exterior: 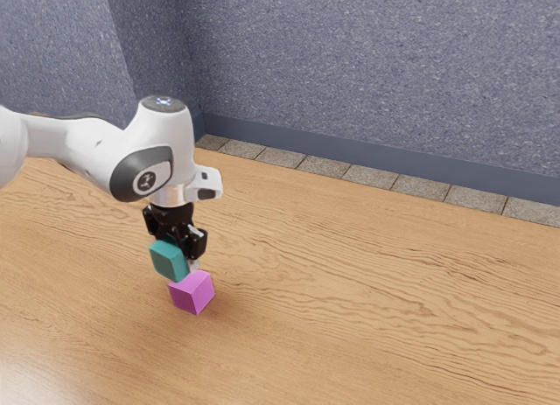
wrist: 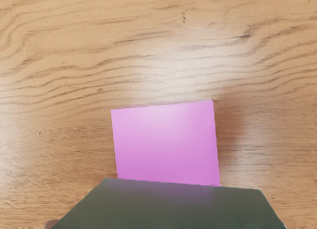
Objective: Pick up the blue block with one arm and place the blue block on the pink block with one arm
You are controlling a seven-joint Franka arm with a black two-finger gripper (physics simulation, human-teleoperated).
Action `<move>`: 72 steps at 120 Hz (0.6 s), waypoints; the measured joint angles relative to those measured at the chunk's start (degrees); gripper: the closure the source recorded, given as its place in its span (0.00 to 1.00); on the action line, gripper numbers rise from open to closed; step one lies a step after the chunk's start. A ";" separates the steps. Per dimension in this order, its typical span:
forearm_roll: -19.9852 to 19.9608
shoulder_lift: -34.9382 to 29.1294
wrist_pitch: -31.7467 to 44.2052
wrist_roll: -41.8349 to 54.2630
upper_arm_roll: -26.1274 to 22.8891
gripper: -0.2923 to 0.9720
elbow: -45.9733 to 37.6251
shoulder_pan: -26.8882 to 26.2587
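Note:
My black gripper is shut on a teal-blue block, which hangs tilted just above the wooden table. Right below it and slightly toward the exterior view's right, the pink block rests on the table; the two look close, and I cannot tell whether they touch. In the wrist view the pink block lies just beyond the held block, which appears as a dark blurred shape under my hand.
The wooden tabletop stretches wide toward the exterior view's right and front. A strip of stone tiles and a grey wall bound the far side.

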 joint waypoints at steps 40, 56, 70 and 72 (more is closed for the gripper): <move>-0.59 -2.92 0.09 2.08 1.13 0.49 -3.32 -3.99; -0.64 -2.93 0.10 2.61 1.10 0.49 -3.37 -2.78; -0.69 -3.48 0.07 3.02 1.07 0.48 -3.93 -1.19; -0.70 -3.54 0.07 3.08 1.05 0.48 -3.99 -0.95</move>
